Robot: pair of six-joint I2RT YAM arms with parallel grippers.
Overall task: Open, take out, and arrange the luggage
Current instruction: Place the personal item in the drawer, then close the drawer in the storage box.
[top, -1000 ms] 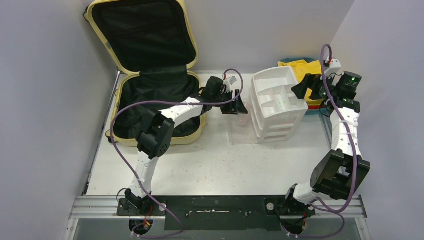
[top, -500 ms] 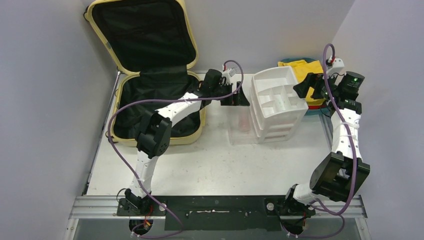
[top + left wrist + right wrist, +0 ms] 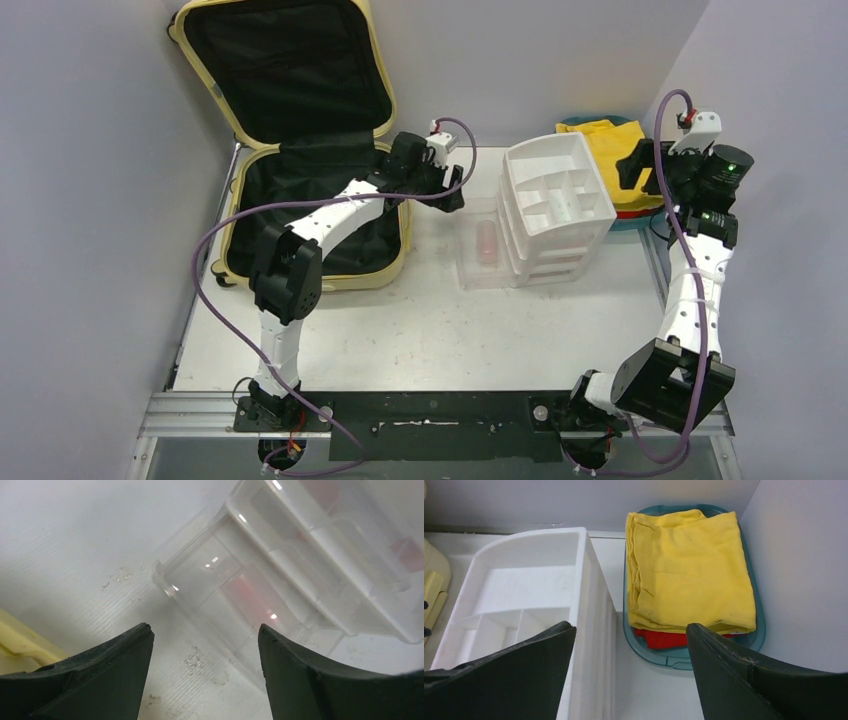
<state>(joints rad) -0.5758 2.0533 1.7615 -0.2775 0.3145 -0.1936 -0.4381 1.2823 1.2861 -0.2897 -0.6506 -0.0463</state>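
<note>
Now luggage (image 3: 300, 150) lies open; pink item (image 3: 486, 241) inside clear drawer (image 3: 470, 272).

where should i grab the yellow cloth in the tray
Likely the near edge of the cloth, from above: it lies flat and folded on a red one in the tray, whose bare near end leaves room for a finger.

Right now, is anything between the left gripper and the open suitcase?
Nothing visible. The left gripper hangs open over bare table just right of the suitcase; the clear drawer lies on its other side.
</note>
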